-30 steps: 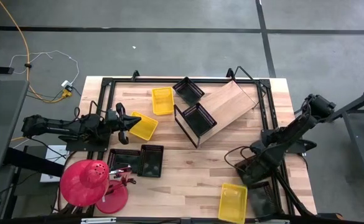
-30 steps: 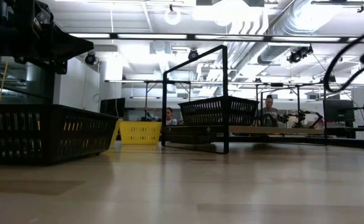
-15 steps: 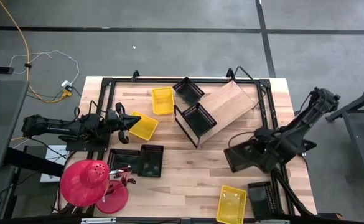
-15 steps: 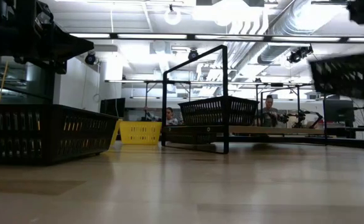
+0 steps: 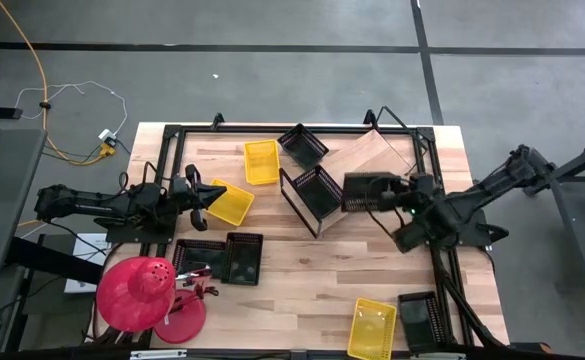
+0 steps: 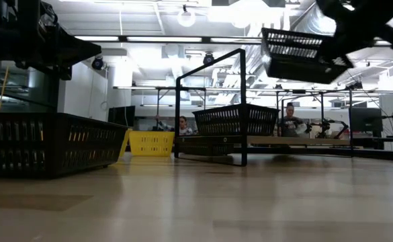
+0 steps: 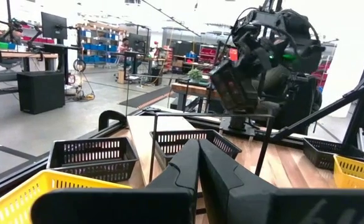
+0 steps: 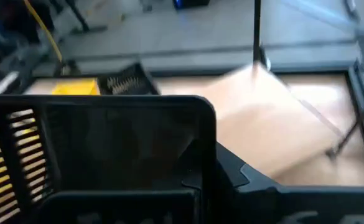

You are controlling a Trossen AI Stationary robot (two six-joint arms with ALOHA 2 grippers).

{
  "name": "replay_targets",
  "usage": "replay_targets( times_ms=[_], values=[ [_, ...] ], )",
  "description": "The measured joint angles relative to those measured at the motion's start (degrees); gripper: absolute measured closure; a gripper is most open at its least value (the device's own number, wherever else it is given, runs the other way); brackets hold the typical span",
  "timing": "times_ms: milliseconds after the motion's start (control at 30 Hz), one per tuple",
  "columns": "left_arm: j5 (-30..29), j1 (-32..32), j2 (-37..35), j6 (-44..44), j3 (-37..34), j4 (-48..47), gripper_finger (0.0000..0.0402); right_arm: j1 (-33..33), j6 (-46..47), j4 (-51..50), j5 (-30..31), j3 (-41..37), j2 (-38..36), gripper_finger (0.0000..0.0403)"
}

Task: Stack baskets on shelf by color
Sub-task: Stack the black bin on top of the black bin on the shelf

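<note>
Right gripper (image 5: 404, 200): clamped on black basket (image 5: 369, 191), above shelf (image 5: 372, 160).
Left gripper (image 5: 204, 196): fingers together, waiting left.
Risk: basket snagging shelf frame, slipping.

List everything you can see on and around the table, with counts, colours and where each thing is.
Black baskets: six, black; one on the shelf, one behind it, two beside the red dome, one at the table corner under the right arm, plus the carried basket above the shelf.
Yellow baskets: three, yellow; two near the left gripper, one beside the corner black one.
Shelf: one, light wood, mid-table.
Red dome: one, red, table corner.
Left gripper: shut, beside a yellow basket.
Right gripper: shut on the carried basket.
</note>
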Motion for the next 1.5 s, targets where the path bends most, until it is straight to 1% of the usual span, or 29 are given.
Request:
replay_targets(
  times_ms=[133, 333, 500, 667, 733, 800, 933, 1033, 1100, 1200, 1333, 1500],
  values=[
    [0.00, 0.00, 0.00, 0.00, 0.00, 0.02, 0.0401, -3.67, -4.99, 5.13, 5.81, -0.58, 0.00, 0.0403],
    [0.00, 0.00, 0.00, 0.00, 0.00, 0.03, 0.0401, -7.06, -13.23, 16.43, 11.13, -0.61, 0.00, 0.0403],
    [0.01, 0.00, 0.00, 0.00, 0.00, 0.04, 0.0401, -9.71, -21.83, 26.03, 11.74, -0.61, 0.75, 0.0403],
    [0.02, 0.00, 0.00, -0.02, 0.00, 0.85, 0.0401, -13.48, -22.89, 35.76, 14.68, -0.61, 4.36, 0.0403],
    [0.02, 0.00, 0.00, 0.00, 0.00, 1.21, 0.0401, -14.96, -23.49, 40.33, 14.78, -0.61, 6.23, 0.0403],
    [0.02, 0.00, 0.00, -0.02, 0.00, 1.38, 0.0401, -16.02, -24.39, 44.10, 14.42, -0.61, 8.24, 0.0403],
    [0.05, 0.00, 0.00, -0.02, 0.00, 1.36, 0.0401, -16.66, -23.83, 48.40, 12.32, -0.61, 11.81, 0.0403],
    [0.45, 0.00, 0.00, -0.54, 0.00, 1.36, 0.0401, -16.11, -23.39, 48.78, 9.95, -0.63, 14.14, 0.0403],
    [0.46, 0.00, 0.00, -1.44, 0.00, 1.34, 0.0401, -15.47, -20.91, 48.80, 8.40, -0.63, 15.36, 0.0403],
    [0.46, 0.00, 0.00, -1.99, 0.00, 1.33, 0.0401, -14.89, -18.21, 48.88, 7.95, -0.63, 17.03, 0.0403],
    [0.27, 0.00, 0.00, -2.58, 0.00, 1.33, 0.0401, -15.47, -15.75, 48.73, 2.66, -0.63, 18.49, 0.0403],
    [0.04, 0.00, 0.00, -2.59, 0.00, 1.33, 0.0401, -16.67, -13.97, 48.71, -0.54, -0.63, 19.54, 0.0403]
  ],
)
